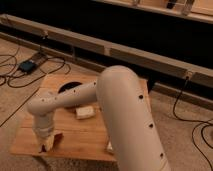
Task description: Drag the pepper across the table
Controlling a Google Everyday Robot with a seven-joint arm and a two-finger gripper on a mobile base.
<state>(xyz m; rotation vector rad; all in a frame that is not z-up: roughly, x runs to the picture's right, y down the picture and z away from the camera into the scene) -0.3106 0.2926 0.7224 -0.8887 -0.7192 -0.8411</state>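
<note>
The table (82,134) is a low light wooden plank table in the middle of the camera view. My white arm reaches down over it from the right, and my gripper (47,144) is low over the table's near left corner, close to the front edge. A small dark red-brown sliver, the pepper (57,141), lies against the gripper's right side on the wood. It is partly hidden by the gripper and its shadow.
A dark round dish (70,88) sits at the back of the table, partly behind my arm. A pale cream block (85,112) lies mid-table. Black cables and a power box (28,65) lie on the floor to the left. A dark wall with a rail runs behind.
</note>
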